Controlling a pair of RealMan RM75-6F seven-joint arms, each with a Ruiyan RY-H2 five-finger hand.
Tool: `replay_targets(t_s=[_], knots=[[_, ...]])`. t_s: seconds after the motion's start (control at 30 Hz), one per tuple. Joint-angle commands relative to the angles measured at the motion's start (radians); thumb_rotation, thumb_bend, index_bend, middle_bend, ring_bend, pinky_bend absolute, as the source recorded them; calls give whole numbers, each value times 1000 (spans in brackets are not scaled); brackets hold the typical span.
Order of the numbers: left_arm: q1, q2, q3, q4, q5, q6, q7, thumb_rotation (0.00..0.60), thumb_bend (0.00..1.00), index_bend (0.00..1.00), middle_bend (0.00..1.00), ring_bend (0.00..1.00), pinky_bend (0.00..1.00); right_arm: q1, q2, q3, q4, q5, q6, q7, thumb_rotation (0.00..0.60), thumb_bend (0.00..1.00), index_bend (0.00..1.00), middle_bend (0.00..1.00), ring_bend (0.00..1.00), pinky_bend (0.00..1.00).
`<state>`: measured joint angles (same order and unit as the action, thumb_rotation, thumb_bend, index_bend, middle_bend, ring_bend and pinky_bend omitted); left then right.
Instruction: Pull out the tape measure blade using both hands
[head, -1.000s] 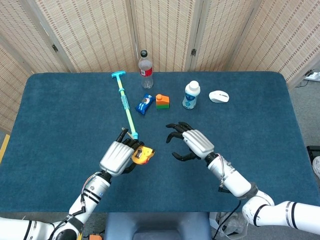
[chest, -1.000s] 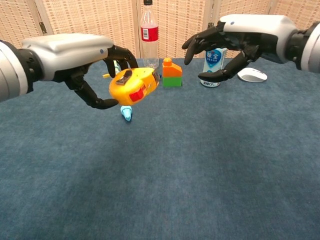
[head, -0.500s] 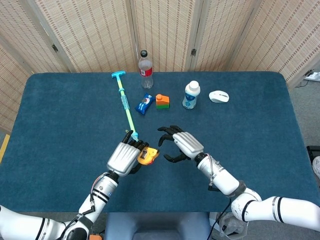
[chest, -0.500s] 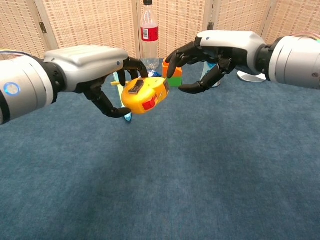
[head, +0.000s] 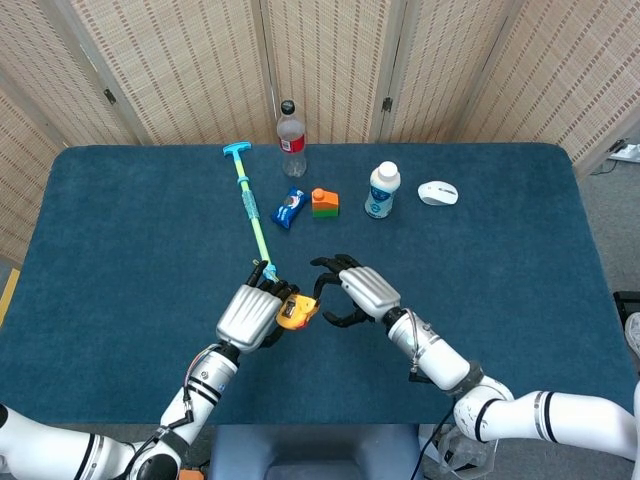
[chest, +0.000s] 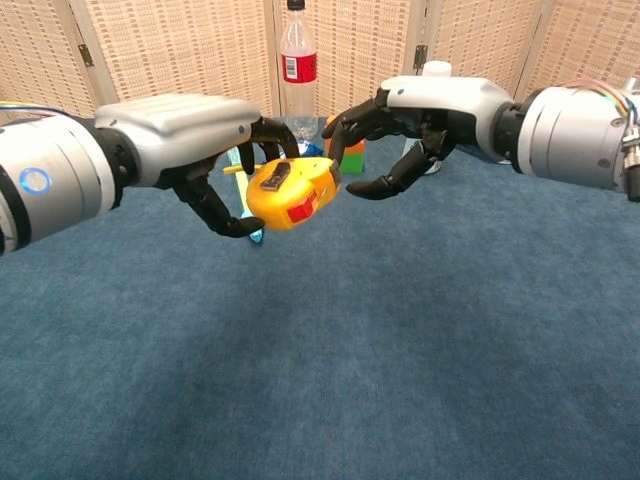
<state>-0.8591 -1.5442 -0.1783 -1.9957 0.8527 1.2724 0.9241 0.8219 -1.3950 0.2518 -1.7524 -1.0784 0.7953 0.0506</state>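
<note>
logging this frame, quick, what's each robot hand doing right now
Left robot hand: holding the tape measure off the table.
Right robot hand: open, fingers spread right beside the tape measure, holding nothing.

Left hand (chest: 205, 135) gripped yellow tape measure (chest: 292, 190) above blue table (chest: 400, 350), red patch on its side facing camera. Right hand (chest: 420, 115) hovered just beside tape measure's right end, dark fingers (chest: 385, 185) curled apart around nothing; contact unclear. Behind: clear bottle (chest: 300, 70) with red label, orange-and-green block (chest: 348, 158) partly hidden by hands. Light-blue tip (chest: 253, 233) showed under left hand.
</note>
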Motion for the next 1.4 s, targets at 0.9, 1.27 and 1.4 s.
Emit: replay_targets(t_s=[0.9, 1.27, 1.4], knots=[[-8, 10, 22, 25, -21, 3, -29, 600, 395, 469, 420, 325, 34, 16, -29, -6, 15, 35, 23, -19, 600, 384, 556, 171, 127, 0], [-11, 9, 27, 31, -23, 3, -32, 600, 396, 469, 420, 324, 34, 26, -41, -3, 25, 45, 21, -25, 600, 384, 602, 197, 136, 0], [-12, 10, 29, 36, -26, 1, -36, 600, 397, 469, 420, 324, 34, 27, -45, -1, 29, 48, 24, -24, 600, 384, 603, 199, 138, 0]])
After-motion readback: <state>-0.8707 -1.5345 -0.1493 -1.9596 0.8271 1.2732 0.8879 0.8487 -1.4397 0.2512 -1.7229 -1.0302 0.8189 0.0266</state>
